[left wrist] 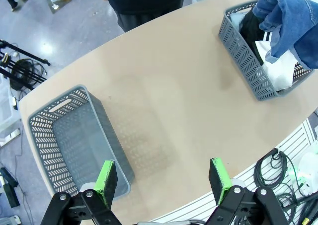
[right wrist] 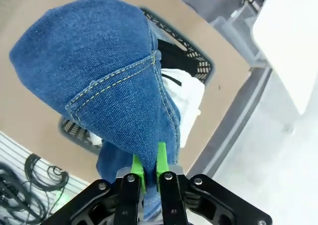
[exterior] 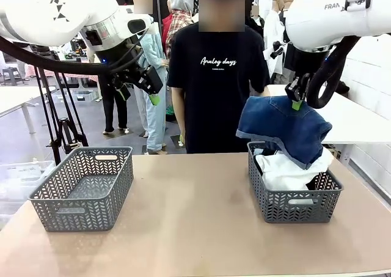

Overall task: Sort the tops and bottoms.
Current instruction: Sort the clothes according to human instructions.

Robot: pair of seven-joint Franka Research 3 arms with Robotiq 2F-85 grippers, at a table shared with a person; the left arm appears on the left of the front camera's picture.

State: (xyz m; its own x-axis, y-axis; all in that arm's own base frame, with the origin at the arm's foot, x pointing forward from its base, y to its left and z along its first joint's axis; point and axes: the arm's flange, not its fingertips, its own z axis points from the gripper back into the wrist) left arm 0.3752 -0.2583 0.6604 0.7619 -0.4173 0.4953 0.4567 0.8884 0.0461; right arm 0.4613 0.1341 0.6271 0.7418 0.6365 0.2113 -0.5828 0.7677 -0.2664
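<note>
**Onlooker A:** Two grey baskets sit on the tan desk (exterior: pixel 195 228). At lower left of the front view is the left basket (exterior: pixel 82 188), with nothing in it. At lower right is the right basket (exterior: pixel 293 191), holding a white top (exterior: pixel 284 170) and, seen from the left wrist camera, a black top (left wrist: pixel 256 29) tucked beside it.

**Onlooker B:** And the bottoms?

**Onlooker A:** One pair of denim shorts (exterior: pixel 284 127), hanging at right of centre, lifted mostly clear of the right basket, though its lowest fold still drapes over the far rim. The right claw (exterior: pixel 297 104) has its green pads pinched nearly together on a fold of denim; in the right wrist view the cloth rises from between the pads (right wrist: pixel 160 158), with a stitched seam running across it.

**Onlooker B:** How would it handle?

**Onlooker A:** Soft but thick, I would judge, heavier than the tops. It droops in a bundle and will likely swing when carried. A seam or waistband looks the surest place to pinch, since a thin fold could slip.

**Onlooker B:** The other claw?

**Onlooker A:** The left claw (exterior: pixel 153 96) hangs at upper left of the front view, spread wide, holding nothing, high above the desk.
</note>
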